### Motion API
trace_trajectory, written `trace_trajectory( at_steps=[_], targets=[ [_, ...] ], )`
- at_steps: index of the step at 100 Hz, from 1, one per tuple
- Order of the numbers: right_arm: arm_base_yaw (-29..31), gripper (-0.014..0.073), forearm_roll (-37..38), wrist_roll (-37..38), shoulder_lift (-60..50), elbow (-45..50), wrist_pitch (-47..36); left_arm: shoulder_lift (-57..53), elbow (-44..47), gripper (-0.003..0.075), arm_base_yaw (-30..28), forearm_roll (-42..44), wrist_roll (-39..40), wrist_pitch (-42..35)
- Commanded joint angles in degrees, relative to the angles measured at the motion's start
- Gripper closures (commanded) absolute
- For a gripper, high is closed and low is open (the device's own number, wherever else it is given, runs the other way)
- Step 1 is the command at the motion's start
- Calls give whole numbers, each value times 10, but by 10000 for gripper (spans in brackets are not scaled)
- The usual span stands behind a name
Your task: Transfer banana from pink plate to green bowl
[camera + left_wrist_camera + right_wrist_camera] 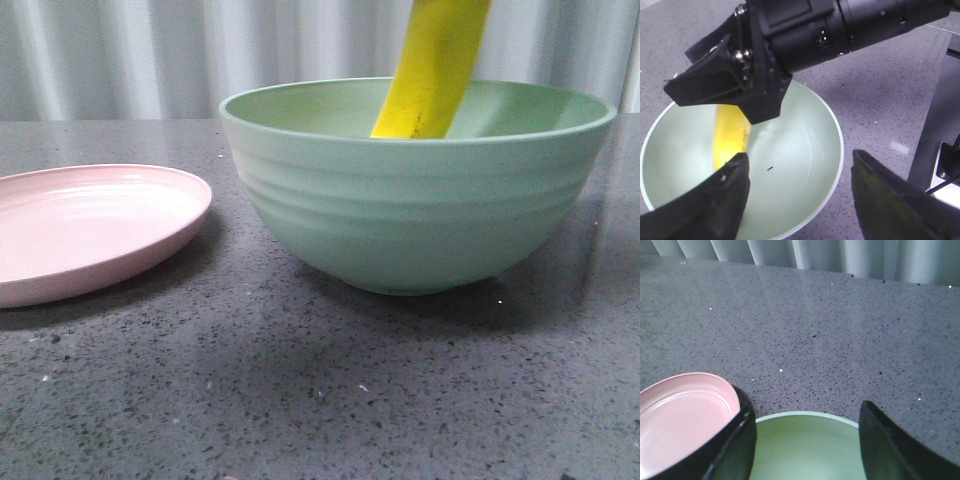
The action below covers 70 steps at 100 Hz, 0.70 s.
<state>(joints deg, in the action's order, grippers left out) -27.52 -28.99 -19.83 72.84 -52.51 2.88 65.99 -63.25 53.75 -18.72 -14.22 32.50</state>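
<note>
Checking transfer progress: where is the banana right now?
In the front view, the banana hangs upright over the green bowl, lower end inside the rim, right of the pink plate.
</note>
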Motion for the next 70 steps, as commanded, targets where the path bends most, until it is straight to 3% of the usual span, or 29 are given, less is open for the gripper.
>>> trace_trajectory(
  at_steps=[1,47,64,70],
  targets=[
    [3,216,9,-7,-14,-15,-56,-14,-21,310,3,-13,-2,-39],
    [3,216,12,-57,-91,-15,-111,-14,-21,310,3,-13,-2,-46],
    [3,225,12,-57,-140,-15,-74,-14,-21,320,3,-13,-2,-48],
    [3,260,12,-57,-161,-15,-41,-18,-21,367,3,-13,-2,-48]
  ],
)
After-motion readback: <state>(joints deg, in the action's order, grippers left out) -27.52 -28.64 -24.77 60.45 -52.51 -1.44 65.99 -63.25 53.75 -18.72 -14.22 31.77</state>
